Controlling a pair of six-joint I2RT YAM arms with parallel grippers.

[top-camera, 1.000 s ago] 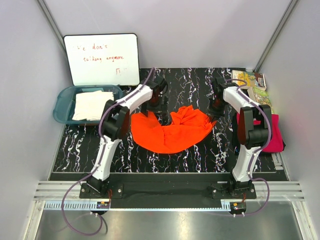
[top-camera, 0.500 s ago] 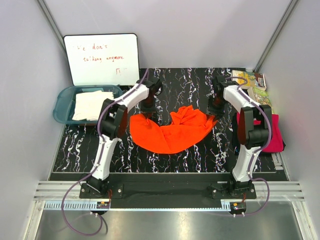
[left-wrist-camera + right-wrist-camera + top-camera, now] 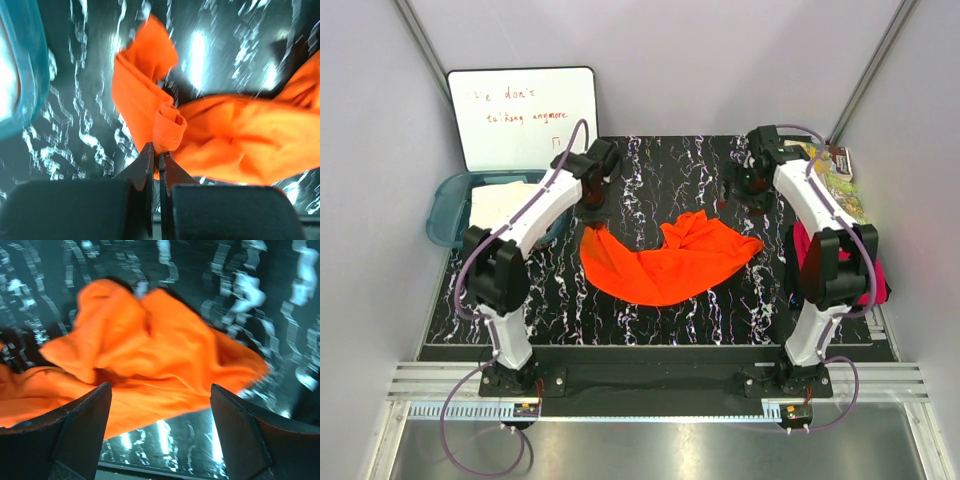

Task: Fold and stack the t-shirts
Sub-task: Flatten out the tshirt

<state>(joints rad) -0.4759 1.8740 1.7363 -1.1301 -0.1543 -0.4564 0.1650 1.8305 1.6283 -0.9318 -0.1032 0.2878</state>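
Note:
A bright orange t-shirt (image 3: 665, 262) lies crumpled in the middle of the black marbled table. My left gripper (image 3: 593, 215) is at the shirt's far left corner. In the left wrist view this gripper (image 3: 156, 150) is shut on a rolled hem of the orange t-shirt (image 3: 220, 135). My right gripper (image 3: 740, 195) hovers behind the shirt's right corner. Its jaws (image 3: 160, 390) stand wide open above the orange fabric (image 3: 150, 355), holding nothing. A magenta-pink t-shirt (image 3: 873, 283) lies at the right edge, partly hidden by the right arm. A cream-white t-shirt (image 3: 492, 210) rests in the tub.
The teal tub (image 3: 445, 215) stands at the back left, its rim (image 3: 20, 75) close to my left gripper. A whiteboard (image 3: 525, 118) leans on the back wall. Colourful booklets (image 3: 835, 175) lie at the back right. Grey walls enclose the table.
My left gripper closed on the shirt's left corner and lifted it. The right gripper opened, let go of the right corner and pulled back.

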